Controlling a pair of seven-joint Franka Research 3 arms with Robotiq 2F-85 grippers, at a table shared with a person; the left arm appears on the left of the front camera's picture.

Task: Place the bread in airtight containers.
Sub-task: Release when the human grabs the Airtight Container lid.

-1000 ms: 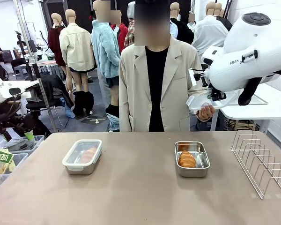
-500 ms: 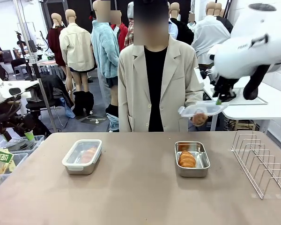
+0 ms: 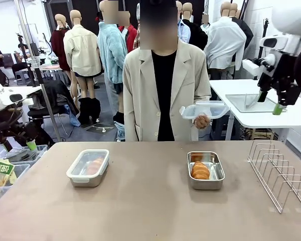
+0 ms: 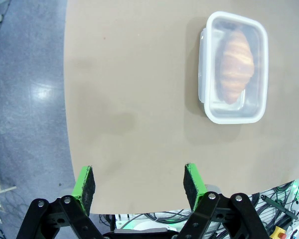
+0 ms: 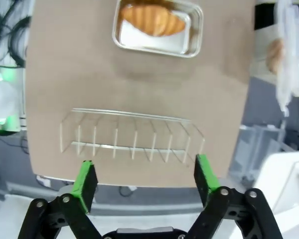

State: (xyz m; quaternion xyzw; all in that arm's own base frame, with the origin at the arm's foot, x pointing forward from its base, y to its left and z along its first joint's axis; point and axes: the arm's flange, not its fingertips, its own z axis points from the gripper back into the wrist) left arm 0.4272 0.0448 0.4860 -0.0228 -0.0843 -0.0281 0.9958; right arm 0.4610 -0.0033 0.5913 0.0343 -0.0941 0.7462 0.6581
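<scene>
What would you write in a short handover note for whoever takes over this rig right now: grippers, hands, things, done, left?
Left gripper: open, empty, above the table edge.
Right gripper: open, empty, raised at far right.
Person's hand: holds the loose lid beyond the table.
Left box: lidded, one roll inside. Done.
Right box: open, roll inside.
Left: lid on the right box.

grey glossy floor (image 4: 25,99), white side table (image 3: 271,113)
</scene>
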